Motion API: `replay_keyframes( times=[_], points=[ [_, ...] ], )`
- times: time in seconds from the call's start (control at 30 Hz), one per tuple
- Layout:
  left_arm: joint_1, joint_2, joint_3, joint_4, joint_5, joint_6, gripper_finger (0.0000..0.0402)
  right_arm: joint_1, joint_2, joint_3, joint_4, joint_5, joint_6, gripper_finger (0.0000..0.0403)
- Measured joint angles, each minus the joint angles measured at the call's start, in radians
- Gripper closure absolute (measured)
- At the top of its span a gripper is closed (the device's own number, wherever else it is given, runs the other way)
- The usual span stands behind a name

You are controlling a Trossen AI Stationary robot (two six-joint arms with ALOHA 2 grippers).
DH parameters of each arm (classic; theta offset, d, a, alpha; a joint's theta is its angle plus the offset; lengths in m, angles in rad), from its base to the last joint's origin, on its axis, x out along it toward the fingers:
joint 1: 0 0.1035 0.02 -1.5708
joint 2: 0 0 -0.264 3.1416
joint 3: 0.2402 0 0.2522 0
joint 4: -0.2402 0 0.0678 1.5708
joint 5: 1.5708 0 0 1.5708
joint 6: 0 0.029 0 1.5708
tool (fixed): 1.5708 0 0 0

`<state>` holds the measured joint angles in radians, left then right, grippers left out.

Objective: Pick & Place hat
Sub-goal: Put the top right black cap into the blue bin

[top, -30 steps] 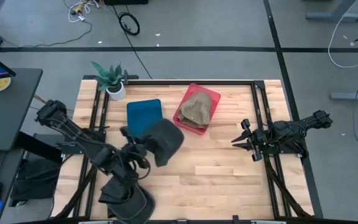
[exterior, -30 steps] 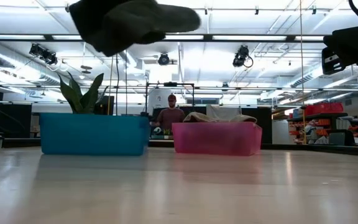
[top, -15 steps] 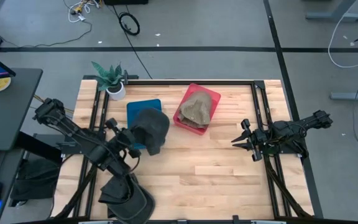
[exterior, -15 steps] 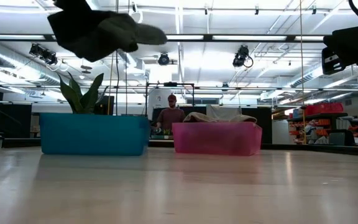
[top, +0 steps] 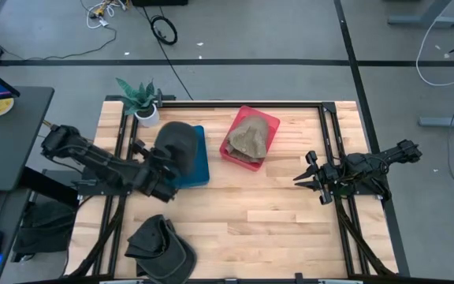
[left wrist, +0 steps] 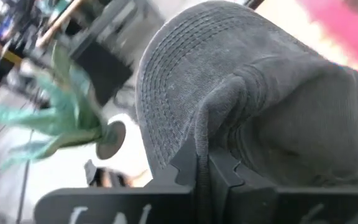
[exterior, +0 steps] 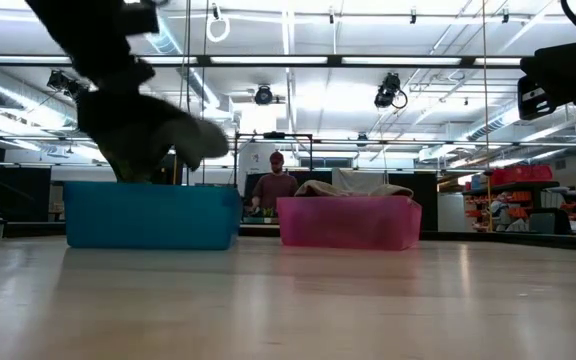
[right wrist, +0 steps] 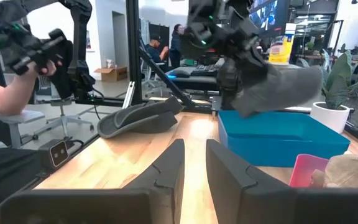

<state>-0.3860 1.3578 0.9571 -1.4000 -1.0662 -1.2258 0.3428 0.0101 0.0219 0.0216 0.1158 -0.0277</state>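
The wooden worktop (top: 274, 213) carries a blue bin (top: 198, 162), the landmark here, with a pink bin (top: 268, 125) beside it holding a tan hat (top: 249, 137). Over the blue bin hangs the dark grey hat (top: 176, 146), stitched brim angled toward the potted plant (top: 140, 99), soft crown bunched. The left gripper (top: 158, 170) has its fingers closed on the hat. The right gripper (top: 307, 178), well apart from the bin, has fingers slightly parted, holding nothing.
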Motion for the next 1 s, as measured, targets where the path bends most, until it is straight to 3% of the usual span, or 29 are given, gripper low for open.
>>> replay_keyframes(
  times=[0.23,0.7,1.0],
  points=[
    [0.083,-0.032,-0.092,0.14,0.007,0.041,0.0394,0.0,0.0,0.0,0.0,0.0,0.0,0.0332],
    [0.089,-0.032,-0.095,0.358,0.024,0.201,0.0392,0.0,0.0,0.0,0.0,0.0,0.0,0.0332],
    [0.116,-0.032,-0.095,0.371,0.044,0.228,0.0366,0.0,0.0,0.0,0.0,0.0,0.0,0.0332]
  ],
)
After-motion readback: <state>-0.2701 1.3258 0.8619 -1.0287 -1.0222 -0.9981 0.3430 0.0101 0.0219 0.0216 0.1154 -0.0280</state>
